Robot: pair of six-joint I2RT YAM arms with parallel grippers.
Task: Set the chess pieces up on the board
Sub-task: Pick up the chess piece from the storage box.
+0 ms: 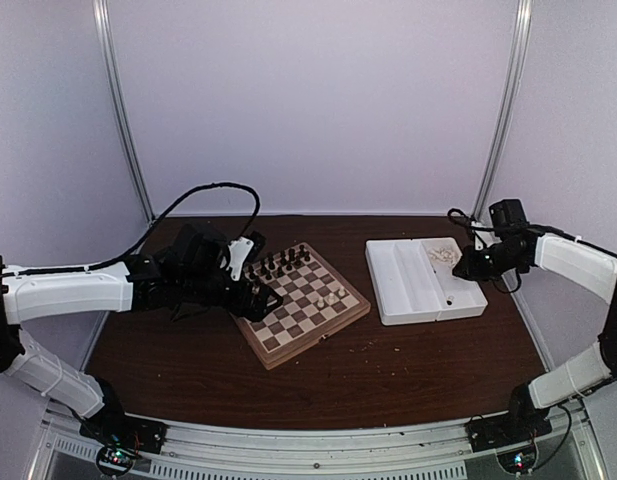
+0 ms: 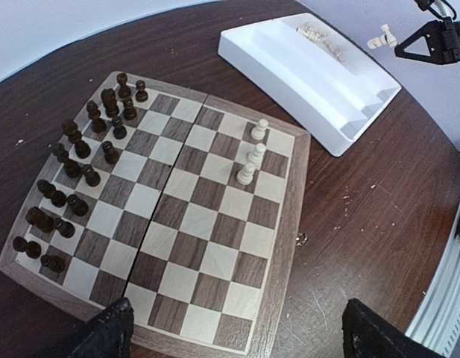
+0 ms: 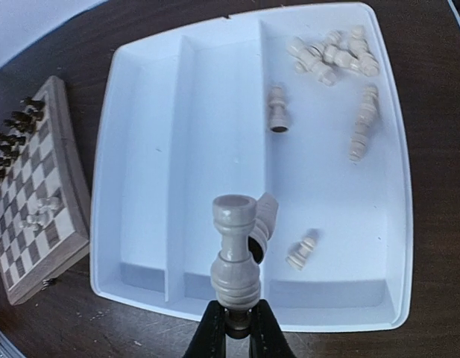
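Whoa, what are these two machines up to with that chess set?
Two robot arms are setting up a chess game. The right arm's fingers are shut on a cream chess piece, held upright over the white tray, where more cream pieces lie loose. The left arm's fingers are spread open above the board, holding nothing. The dark pieces stand in two rows along one side, and only three cream pieces stand on the opposite side.

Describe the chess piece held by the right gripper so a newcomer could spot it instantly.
Find the white tray right of the chessboard. Above it, the right gripper pinches a cream-white rook by its base. Unlike the loose cream pieces lying in the tray, it stands upright.
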